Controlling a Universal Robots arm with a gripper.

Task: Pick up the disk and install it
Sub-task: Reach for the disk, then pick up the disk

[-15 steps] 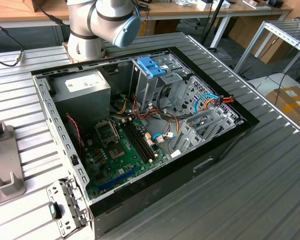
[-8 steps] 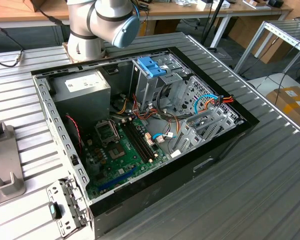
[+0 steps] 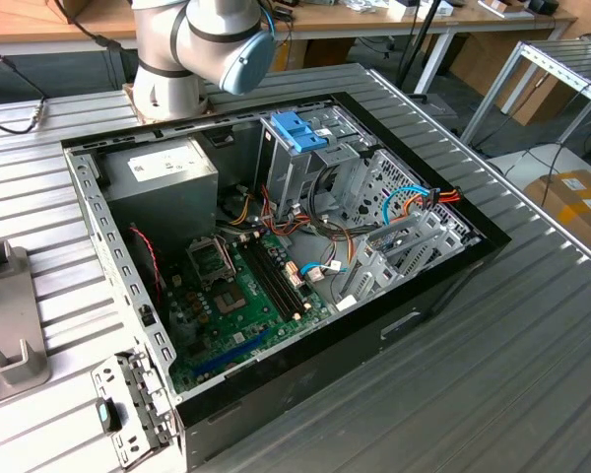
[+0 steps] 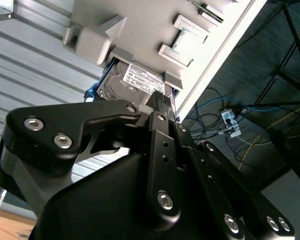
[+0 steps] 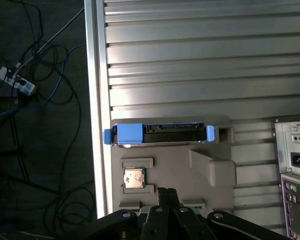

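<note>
The disk (image 5: pixel 165 134) stands on edge in a slot of a grey fixture (image 5: pixel 210 170) on the ribbed table, with a blue tab (image 5: pixel 127 134) at one end. In the second wrist view, the disk (image 4: pixel 135 82) shows its labelled metal face and a blue rail. My gripper (image 5: pixel 168 196) hovers over the fixture, apart from the disk, with its fingertips together and nothing between them. Its black links spread out behind the gripper (image 4: pixel 160 102).
An open computer case (image 3: pixel 276 256) lies on the table, with a metal drive cage and blue latch (image 3: pixel 300 133) at the back. The arm's base (image 3: pixel 167 79) stands behind it. A chip (image 5: pixel 133 178) sits in the fixture. The table edge (image 5: pixel 92 100) runs close by, with cables on the floor.
</note>
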